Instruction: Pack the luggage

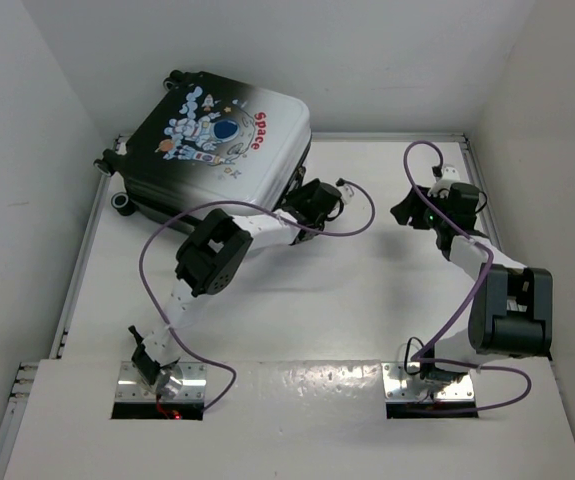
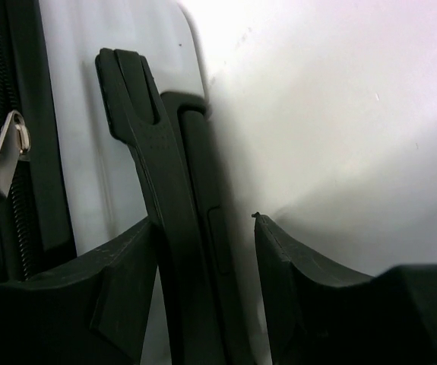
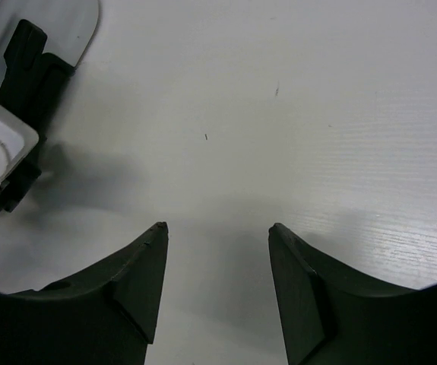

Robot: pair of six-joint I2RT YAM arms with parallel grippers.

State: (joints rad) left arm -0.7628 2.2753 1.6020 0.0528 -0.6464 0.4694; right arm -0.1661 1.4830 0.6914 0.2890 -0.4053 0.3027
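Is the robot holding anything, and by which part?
Nothing is gripped. The left end effector straddles the black handle of the luggage with a gap showing; the right end effector is open, empty.

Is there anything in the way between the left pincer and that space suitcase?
Nothing visible. The left pincer is right at the luggage, with its fingers on either side of what looks like the case's black handle.
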